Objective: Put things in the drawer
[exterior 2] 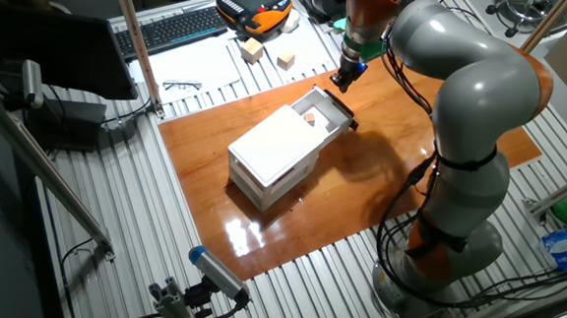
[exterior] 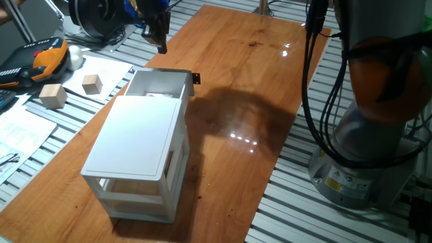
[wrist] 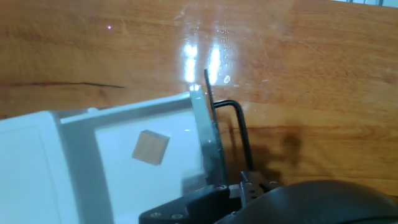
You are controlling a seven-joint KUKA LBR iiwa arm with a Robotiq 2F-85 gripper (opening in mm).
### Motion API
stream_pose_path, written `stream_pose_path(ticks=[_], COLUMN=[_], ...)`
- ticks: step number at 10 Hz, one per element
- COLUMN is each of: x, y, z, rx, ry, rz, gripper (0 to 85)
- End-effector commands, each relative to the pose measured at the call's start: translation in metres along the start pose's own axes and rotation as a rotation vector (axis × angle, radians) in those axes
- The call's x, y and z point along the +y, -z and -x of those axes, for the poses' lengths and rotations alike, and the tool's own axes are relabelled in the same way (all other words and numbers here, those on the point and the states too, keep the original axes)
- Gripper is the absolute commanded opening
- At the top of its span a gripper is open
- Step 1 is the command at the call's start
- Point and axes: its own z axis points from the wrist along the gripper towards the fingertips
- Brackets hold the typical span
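In the hand view my gripper [wrist: 239, 193] shows only as a dark body low in the picture, hanging just above the front of the drawer [wrist: 205, 140], and its fingers are together. The tiny cube [wrist: 150, 148] lies loose on the white floor of the drawer, tilted against the walls and clear of them, so it looks delivered. The risk now lies in the closing. The black handle [wrist: 239, 134] juts out over the tabletop [wrist: 311, 81], and if I come down off-centre I may strike the thin front wall or snag the handle instead of pushing it squarely. A skewed push could jam the drawer on its runners, or slide the whole light cabinet [exterior: 138, 145] toward the near edge of the tabletop. A sharp shove might also bounce the cube. Farther off, past the tabletop's edge, the two larger wooden blocks [exterior: 52, 96] sit on paper, well apart from all this.
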Motion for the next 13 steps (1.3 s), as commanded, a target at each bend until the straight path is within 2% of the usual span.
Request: stream_pose_path(ticks=[1,2,3,5,6,7,9,13], x=[-0.001,-0.004,-0.006,-0.008,-0.006,-0.002,0.001,-0.004], y=[-0.004,-0.009,-0.016,-0.025,-0.028,-0.030,-0.031,-0.040], z=[0.003,0.006,0.009,0.013,0.015,0.016,0.017,0.021], rx=[0.000,-0.006,-0.011,-0.012,-0.007,-0.004,0.007,0.010], ry=[0.007,0.016,0.023,0.052,0.076,0.081,0.083,0.098], rz=[0.001,0.022,0.027,0.021,-0.006,-0.011,0.011,0.046], gripper=[0.0,0.0,0.0,0.0,0.0,0.0,0.0,0.0])
